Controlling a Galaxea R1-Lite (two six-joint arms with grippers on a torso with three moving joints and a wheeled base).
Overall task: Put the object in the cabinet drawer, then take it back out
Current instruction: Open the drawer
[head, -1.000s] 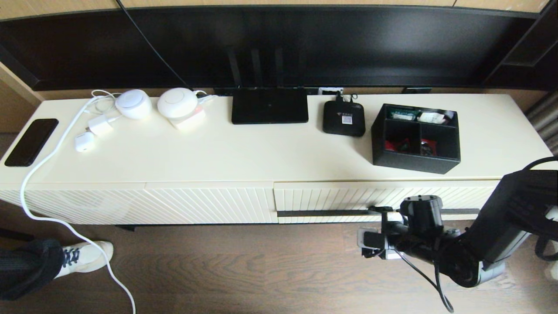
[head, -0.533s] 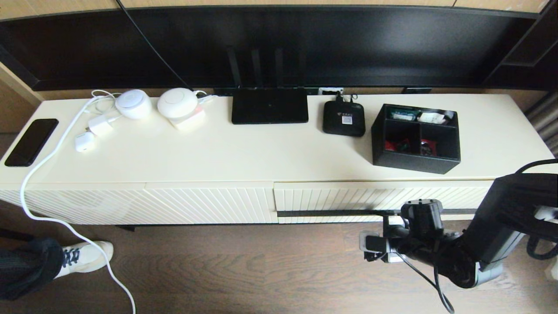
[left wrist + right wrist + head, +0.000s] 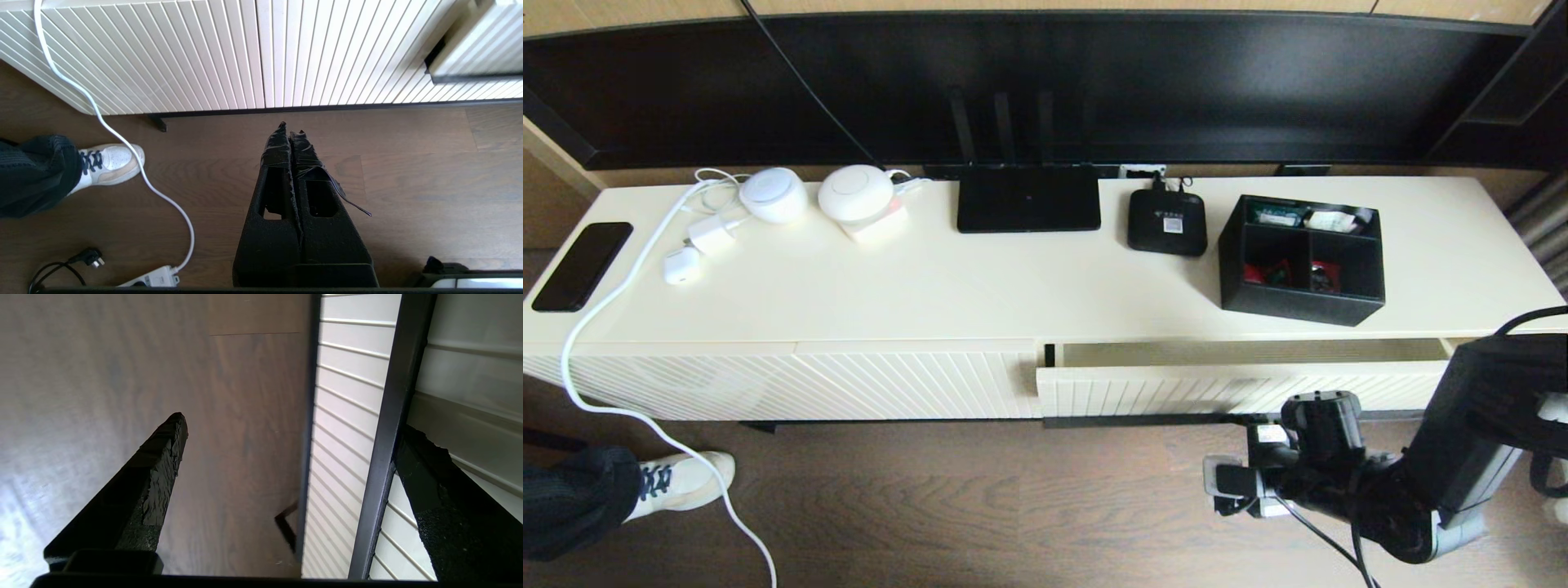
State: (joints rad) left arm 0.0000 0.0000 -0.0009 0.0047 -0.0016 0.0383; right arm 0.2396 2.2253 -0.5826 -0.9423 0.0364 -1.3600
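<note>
The black organizer box [image 3: 1303, 260], with red and white items in its compartments, stands on the cabinet top at the right. Below it the cream drawer [image 3: 1176, 390] is pulled out a little, and a strip of its interior [image 3: 1241, 352] shows. My right gripper [image 3: 1255, 425] is at the dark handle strip [image 3: 1135, 420]. In the right wrist view this gripper [image 3: 294, 424] is open; the handle strip [image 3: 384, 457] runs between its fingers, with one finger [image 3: 433, 490] behind the strip. My left gripper [image 3: 291, 130] is shut and empty, high over the floor, and does not appear in the head view.
A flat router [image 3: 1027, 198] and a small set-top box [image 3: 1167, 222] lie left of the box. Further left are white chargers [image 3: 772, 194], a phone [image 3: 582, 265] and a white cable [image 3: 613, 286] that hangs to the floor. A person's shoe [image 3: 682, 482] rests near the diagonal-ribbed panel [image 3: 849, 384].
The drawer has slid out towards me, opening a gap along its top. My right gripper drew back with the handle strip.
</note>
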